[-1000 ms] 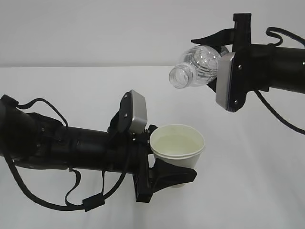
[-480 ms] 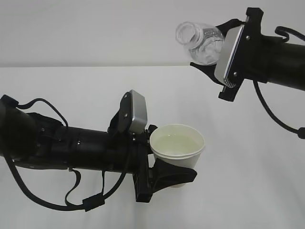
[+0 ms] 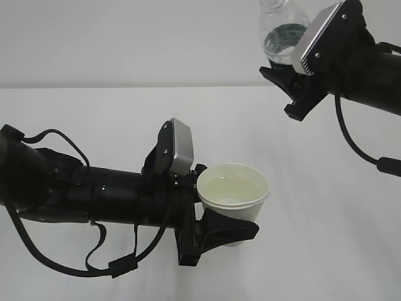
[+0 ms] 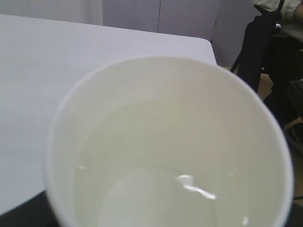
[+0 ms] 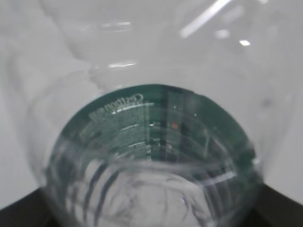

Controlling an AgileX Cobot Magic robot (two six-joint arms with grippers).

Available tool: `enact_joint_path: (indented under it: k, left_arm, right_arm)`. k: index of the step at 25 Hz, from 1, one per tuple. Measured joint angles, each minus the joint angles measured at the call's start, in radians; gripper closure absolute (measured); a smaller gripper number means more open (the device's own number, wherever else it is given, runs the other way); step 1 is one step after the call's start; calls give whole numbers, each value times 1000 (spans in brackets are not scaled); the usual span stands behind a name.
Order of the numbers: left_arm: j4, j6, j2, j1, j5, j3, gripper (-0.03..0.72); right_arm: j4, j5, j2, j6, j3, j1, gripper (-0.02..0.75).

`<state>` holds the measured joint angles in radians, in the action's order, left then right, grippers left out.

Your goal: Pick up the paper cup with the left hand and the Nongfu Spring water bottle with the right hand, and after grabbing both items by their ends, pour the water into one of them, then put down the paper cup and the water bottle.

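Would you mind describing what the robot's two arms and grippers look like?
Both arms are matte black tubes ending in black angular grippers. The left gripper carries a grey-silver rectangular plate with small screws, and thin black cables loop beneath its arm. The right gripper has a matching grey-silver plate, with a black cable trailing below. No markings are visible.

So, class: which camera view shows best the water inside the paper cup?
The left wrist view: it looks straight into the paper cup, showing the water with glints. The exterior view shows only a pale surface below the rim; the right wrist view shows none.
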<state>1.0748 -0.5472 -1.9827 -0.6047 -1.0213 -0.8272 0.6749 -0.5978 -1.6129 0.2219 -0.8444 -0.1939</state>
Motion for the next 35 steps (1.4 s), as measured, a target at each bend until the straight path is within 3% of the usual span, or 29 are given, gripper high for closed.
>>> enact_joint_path:
  k: [7, 24, 35]
  left_arm:
    - [0, 0, 0, 0, 0, 0, 216]
    - [0, 1, 0, 0, 2, 0, 216]
    - [0, 2, 0, 0, 5, 0, 216]
  right_arm:
    - [-121, 46, 0, -97, 0, 0, 246]
    - [-357, 100, -2, -122, 40, 0, 246]
    - [-567, -139, -120, -122, 133, 0, 246]
